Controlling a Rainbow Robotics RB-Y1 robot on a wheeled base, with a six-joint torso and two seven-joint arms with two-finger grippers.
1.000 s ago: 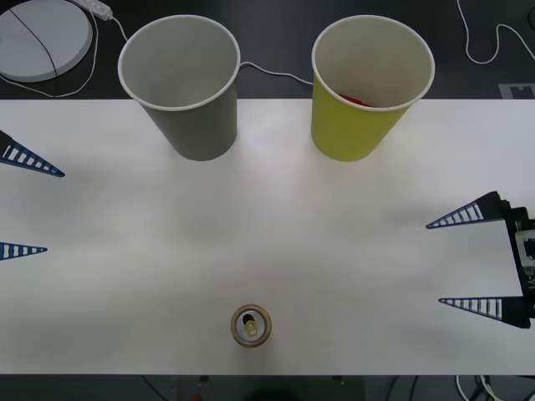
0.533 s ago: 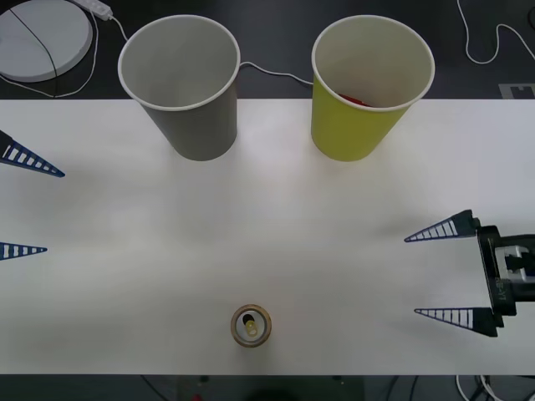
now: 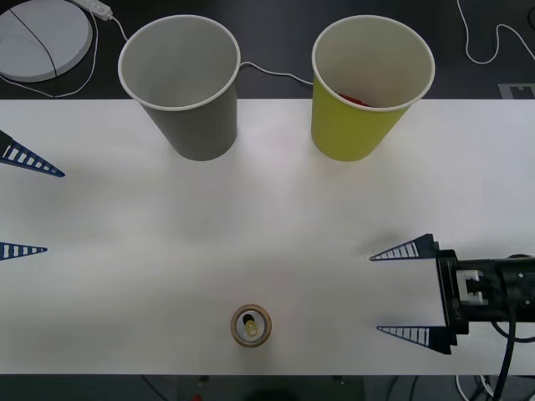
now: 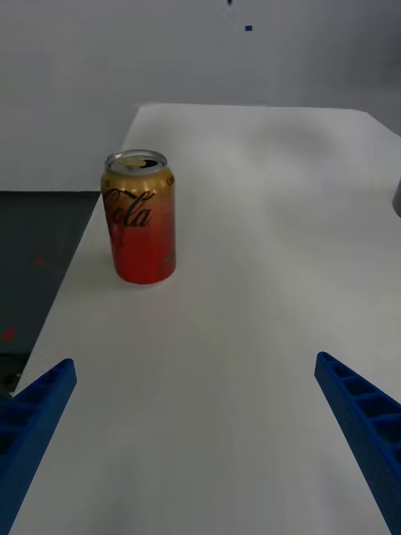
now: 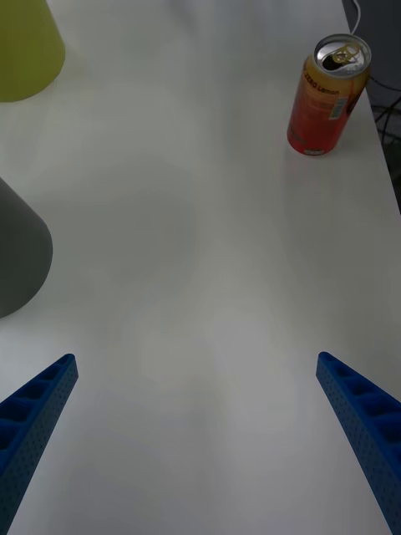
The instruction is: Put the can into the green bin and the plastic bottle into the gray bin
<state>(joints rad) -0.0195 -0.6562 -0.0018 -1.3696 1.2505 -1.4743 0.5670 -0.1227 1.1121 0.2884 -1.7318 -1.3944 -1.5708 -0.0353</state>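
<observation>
While the can (image 3: 251, 326) is standing upright near the surface's (image 3: 276, 234) front edge, the right claw (image 3: 391, 291) is hovering wide open (holding nothing) toward the right edge. The left claw (image 3: 25, 204) is waiting, spread open and empty, at the left edge.

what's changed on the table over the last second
The right gripper, fingers open and holding nothing, slid inward from the table's right edge toward the gold-and-red drink can. The can, the gray paper cup, the yellow-green paper cup and the open left gripper stayed put.
</observation>
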